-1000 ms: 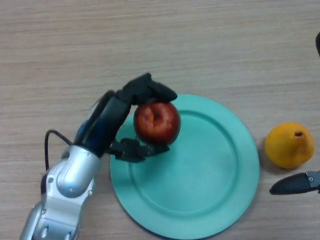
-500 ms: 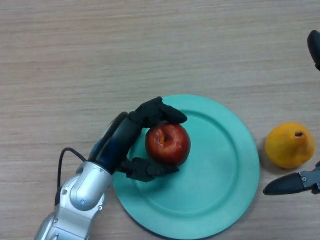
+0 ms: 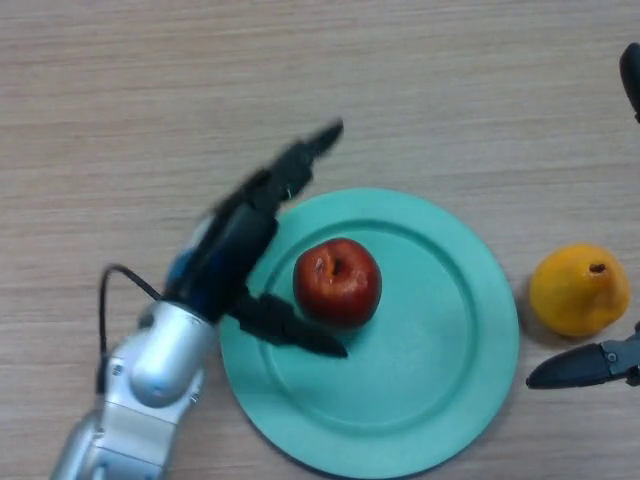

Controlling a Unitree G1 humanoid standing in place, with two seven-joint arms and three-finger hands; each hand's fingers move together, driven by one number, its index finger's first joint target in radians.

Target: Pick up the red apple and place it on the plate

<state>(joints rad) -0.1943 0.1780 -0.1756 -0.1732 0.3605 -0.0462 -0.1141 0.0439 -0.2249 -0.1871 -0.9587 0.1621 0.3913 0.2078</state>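
Apple (image 3: 337,282) sits on the teal plate (image 3: 440,400), just right of our left hand (image 3: 245,250), whose fingers (image 3: 305,155) are spread wide and straight, thumb (image 3: 295,335) reaching under the fruit's near side, nothing gripped. We see a gap between fingers and apple, though the thumb tip lies close. We judge the main risk to be a nudge: if the hand draws away carelessly, the thumb could clip the round fruit and roll it toward the plate's rim. The apple stands stem end up, dimple facing us; being near-round it has no long axis to speak of. Beyond the plate, far from this hand, rests an orange pear-like fruit (image 3: 578,290), with our right hand (image 3: 585,367) just below it at the edge, its state unclear
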